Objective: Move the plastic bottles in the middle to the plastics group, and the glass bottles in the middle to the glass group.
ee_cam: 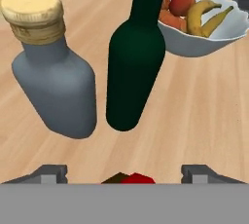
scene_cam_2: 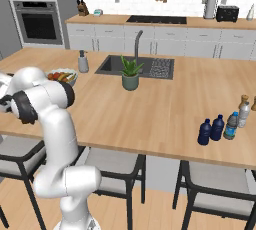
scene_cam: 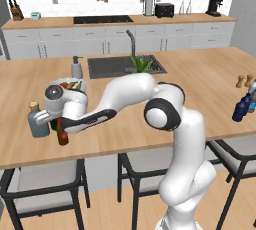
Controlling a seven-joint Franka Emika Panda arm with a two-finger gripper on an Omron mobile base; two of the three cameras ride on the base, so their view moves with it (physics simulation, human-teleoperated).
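Kitchen tabletop (scene_cam: 150, 129): pincer (ee_cam: 124, 179) standing apart over brown bottle (scene_cam: 62, 135), which is sitting upright beside green bottle (ee_cam: 133, 67) and grey bottle (ee_cam: 53, 77), evidently joining the glass group

No text, label, brand, number or sign can be read in any of the three views. The grey bottle (ee_cam: 56, 89) with the tan stopper and the dark green bottle (ee_cam: 133, 67) beside it both present plain, unprinted surfaces. The dark blue bottles (scene_cam_2: 211, 130) on the worktop (scene_cam_2: 165, 99) are too small to show any lettering. The appliances along the back wall behind the sink (scene_cam: 125, 65) show no legible markings at this resolution.
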